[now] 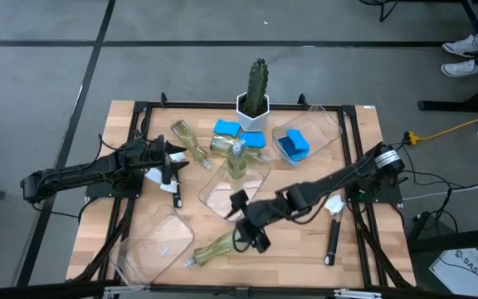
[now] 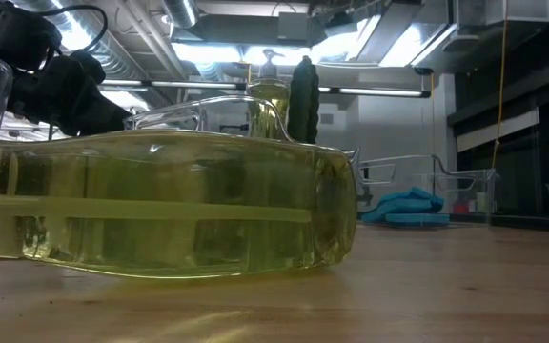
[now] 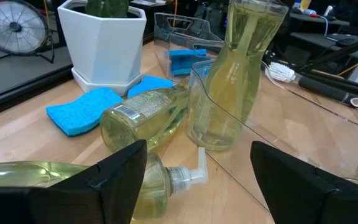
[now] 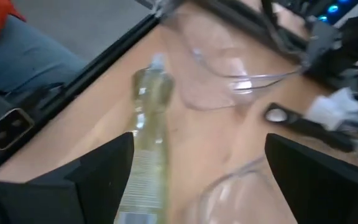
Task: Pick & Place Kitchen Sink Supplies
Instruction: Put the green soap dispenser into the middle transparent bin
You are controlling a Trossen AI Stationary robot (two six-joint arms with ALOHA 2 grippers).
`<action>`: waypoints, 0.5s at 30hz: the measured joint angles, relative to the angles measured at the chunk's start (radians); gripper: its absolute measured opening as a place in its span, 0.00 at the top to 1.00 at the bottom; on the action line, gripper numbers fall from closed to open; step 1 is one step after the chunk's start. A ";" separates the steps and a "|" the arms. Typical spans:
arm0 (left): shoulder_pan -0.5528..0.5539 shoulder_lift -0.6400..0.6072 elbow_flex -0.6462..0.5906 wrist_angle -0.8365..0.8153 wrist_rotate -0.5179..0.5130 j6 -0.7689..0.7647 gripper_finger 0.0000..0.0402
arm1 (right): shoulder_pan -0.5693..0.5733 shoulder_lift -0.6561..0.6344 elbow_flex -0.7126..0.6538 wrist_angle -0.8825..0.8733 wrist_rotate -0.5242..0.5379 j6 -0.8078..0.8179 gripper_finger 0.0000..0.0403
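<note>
A clear bottle of yellow-green liquid (image 1: pixel 217 247) lies on its side near the table's front edge and fills the low view (image 2: pixel 160 205). My right gripper (image 1: pixel 251 231) hovers open just above it; the bottle (image 4: pixel 146 143) shows between its fingers, cap (image 4: pixel 157 62) away from me. My left gripper (image 1: pixel 173 159) waits open at the table's left, facing two lying bottles (image 3: pixel 148 115) (image 3: pixel 160 180) and an upright one (image 3: pixel 241 74). Blue sponges (image 1: pixel 226 127) (image 1: pixel 293 145) lie at the back. A black-handled brush (image 1: pixel 333 237) lies on the table at the right.
A cactus in a white pot (image 1: pixel 257 95) stands at the far middle. Clear trays lie at the front left (image 1: pixel 160 241), the middle (image 1: pixel 226 191) and the back right (image 1: pixel 318 129). A person's legs show past the near edge (image 4: pixel 30 50).
</note>
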 joint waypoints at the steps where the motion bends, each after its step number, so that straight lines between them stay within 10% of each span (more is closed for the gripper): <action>1: 0.000 0.000 0.000 0.000 0.000 0.000 0.30 | 0.011 0.000 -0.018 0.023 0.000 0.014 0.11; 15: 0.000 0.000 0.000 0.002 0.000 0.000 0.30 | 0.082 0.202 0.001 0.159 0.009 0.092 0.11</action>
